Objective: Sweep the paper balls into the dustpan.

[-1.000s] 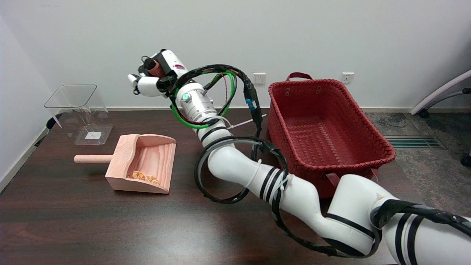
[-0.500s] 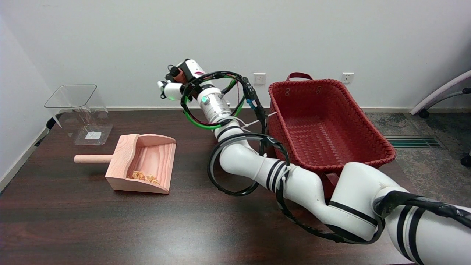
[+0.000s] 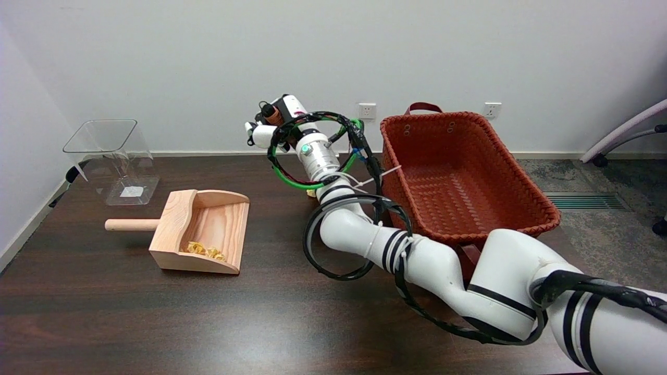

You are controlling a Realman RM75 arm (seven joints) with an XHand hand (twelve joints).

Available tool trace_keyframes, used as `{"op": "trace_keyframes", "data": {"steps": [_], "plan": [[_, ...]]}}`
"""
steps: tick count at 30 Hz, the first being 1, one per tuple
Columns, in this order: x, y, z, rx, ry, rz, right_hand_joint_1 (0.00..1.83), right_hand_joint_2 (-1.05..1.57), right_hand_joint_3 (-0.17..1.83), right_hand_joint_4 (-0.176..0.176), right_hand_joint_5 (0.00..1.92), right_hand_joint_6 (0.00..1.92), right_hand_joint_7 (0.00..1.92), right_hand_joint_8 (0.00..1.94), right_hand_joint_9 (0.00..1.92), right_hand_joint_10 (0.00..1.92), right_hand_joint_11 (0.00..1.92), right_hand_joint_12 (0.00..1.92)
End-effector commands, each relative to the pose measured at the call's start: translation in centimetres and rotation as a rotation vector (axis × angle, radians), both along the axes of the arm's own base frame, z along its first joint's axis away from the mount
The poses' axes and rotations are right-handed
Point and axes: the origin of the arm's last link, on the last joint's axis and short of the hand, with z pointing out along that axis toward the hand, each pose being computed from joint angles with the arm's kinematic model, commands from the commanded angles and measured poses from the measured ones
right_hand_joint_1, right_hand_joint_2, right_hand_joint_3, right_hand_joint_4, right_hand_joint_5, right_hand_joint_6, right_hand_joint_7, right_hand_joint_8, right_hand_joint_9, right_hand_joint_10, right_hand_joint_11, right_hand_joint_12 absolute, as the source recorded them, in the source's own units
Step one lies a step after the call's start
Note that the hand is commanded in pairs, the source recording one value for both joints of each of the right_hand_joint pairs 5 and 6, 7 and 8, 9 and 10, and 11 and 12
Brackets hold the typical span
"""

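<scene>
One hand, the right hand (image 3: 271,122), is raised above the far middle of the tabletop (image 3: 130,317), seen from behind the wrist; whether its fingers (image 3: 259,134) are spread, pressed together or holding anything cannot be told, though something small and brown shows at the hand. The white arm (image 3: 417,265), wound with black and green cables, runs back to the near right. A small yellowish scrap (image 3: 311,193) lies on the tabletop just beside the arm. The wooden dustpan (image 3: 200,237) sits well to the left, yellowish paper balls (image 3: 204,251) inside along its near side wall. A clear container (image 3: 112,159) stands far left; a red woven basket (image 3: 458,172) stands right.
</scene>
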Motion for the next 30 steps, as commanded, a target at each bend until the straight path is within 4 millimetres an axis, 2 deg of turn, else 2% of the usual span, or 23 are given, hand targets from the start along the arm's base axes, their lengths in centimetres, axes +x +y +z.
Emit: {"op": "trace_keyframes", "data": {"steps": [1,4,11,30], "plan": [[-3.2,1.2,-0.8,0.009,-0.253,-0.133,1.32,0.99,0.72,0.000,1.92,1.92,1.92,1.92,1.92,1.92,1.92,1.92],[-3.4,1.5,-1.9,0.040,-0.314,-0.163,1.33,0.96,0.74,0.000,1.92,1.92,1.92,1.92,1.92,1.92,1.92,1.92],[-2.1,2.3,-4.9,0.114,-0.410,-0.155,1.35,0.94,0.75,0.000,1.92,1.92,1.92,1.92,1.92,1.92,1.92,1.92],[0.7,3.9,-12.2,0.212,-0.516,-0.149,1.34,0.93,0.77,0.000,1.92,1.92,1.92,1.92,1.92,1.92,1.92,1.92]]}}
